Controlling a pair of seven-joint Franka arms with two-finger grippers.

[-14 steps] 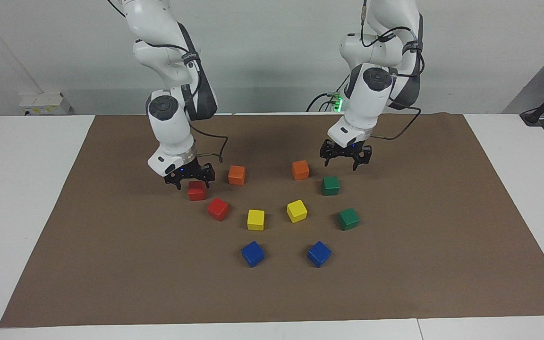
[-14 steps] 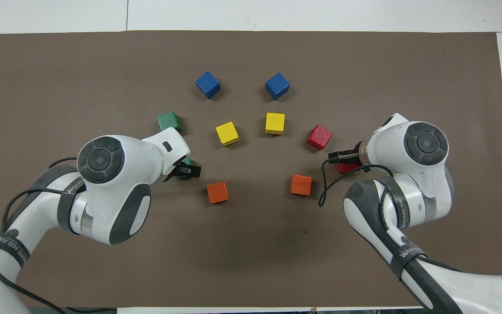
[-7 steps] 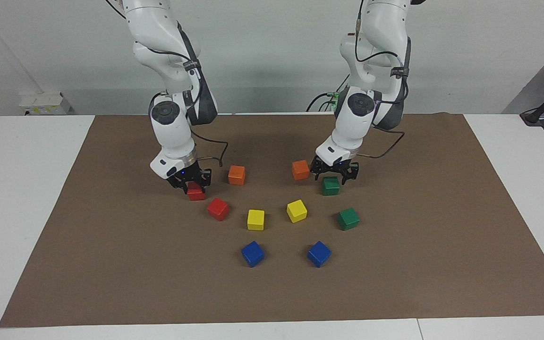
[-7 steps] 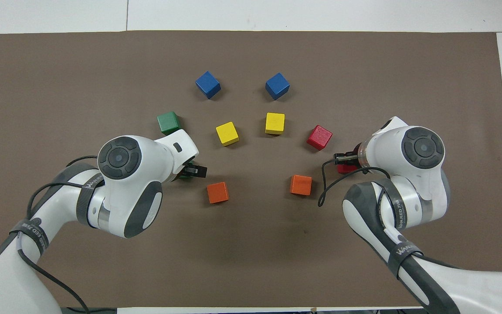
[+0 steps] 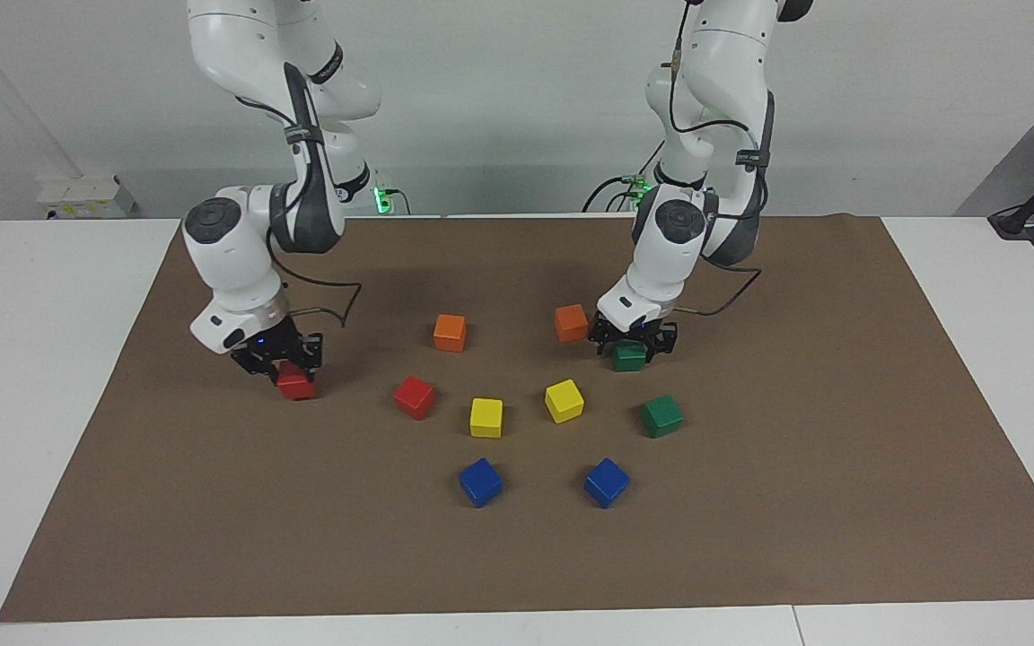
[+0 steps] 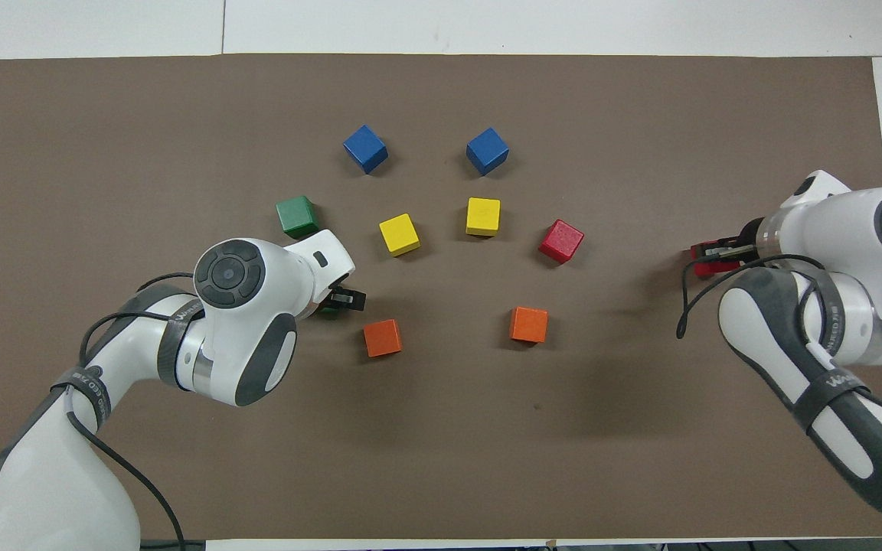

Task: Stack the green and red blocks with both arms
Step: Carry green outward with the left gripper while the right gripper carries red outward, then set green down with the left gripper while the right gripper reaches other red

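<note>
My right gripper is shut on a red block and holds it low over the brown mat, toward the right arm's end of the table. In the overhead view this gripper and its red block show beside the wrist. The other red block lies on the mat near the yellow cubes. My left gripper is down at a green block, which my wrist mostly hides in the overhead view. The second green block lies farther from the robots.
Two orange cubes lie nearest the robots, the second close beside my left gripper. Two yellow cubes sit in the middle, two blue cubes farthest out. The brown mat covers a white table.
My right gripper closed on the red block and carried it toward the right arm's end of the table. My left gripper came down onto the green block.
</note>
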